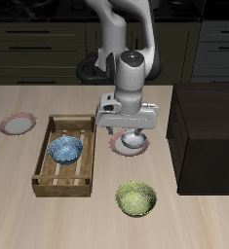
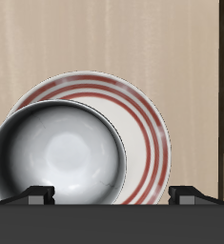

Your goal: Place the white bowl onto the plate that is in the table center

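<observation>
The white bowl (image 2: 58,152) is seen resting on the plate (image 2: 142,119) at the tabletop's (image 1: 28,219) centre, set off-centre so that one side of the pink-ringed rim is covered. In the wrist view, the gripper (image 2: 112,195) is held directly above, its fingertips spread wide and clear of the bowl, nothing grasped. In the exterior view the bowl is partly hidden beneath the gripper (image 1: 132,129). The placement is judged essentially made. A straight vertical retreat is advised, so that the bowl's rim is not clipped and dragged off the plate. A blue-patterned bowl (image 1: 64,149) in a wooden tray (image 1: 48,131), a yellow-green bowl (image 1: 135,199) and a second plate (image 1: 18,124) are left untouched.
</observation>
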### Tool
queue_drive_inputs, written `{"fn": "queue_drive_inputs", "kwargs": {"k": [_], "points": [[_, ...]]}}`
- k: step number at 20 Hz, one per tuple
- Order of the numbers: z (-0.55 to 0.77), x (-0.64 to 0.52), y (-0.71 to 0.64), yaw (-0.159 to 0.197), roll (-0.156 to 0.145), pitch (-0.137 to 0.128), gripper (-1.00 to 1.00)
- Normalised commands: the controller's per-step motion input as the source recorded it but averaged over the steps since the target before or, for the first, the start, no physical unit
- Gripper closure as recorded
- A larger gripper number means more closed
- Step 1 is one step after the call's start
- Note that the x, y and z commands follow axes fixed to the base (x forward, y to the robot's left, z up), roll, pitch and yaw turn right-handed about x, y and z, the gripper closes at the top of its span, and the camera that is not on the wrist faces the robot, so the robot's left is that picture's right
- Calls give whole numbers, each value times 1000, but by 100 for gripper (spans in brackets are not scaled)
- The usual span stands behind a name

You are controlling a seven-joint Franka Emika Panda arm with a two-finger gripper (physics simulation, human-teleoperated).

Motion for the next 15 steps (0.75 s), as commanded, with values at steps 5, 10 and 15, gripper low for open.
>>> {"fn": "queue_drive_inputs", "kwargs": {"k": [5, 10, 15], "points": [[267, -169, -2, -25, 13, -32, -100], [302, -108, -41, -24, 0, -32, -100], [769, -340, -13, -70, 54, -58, -100]]}}
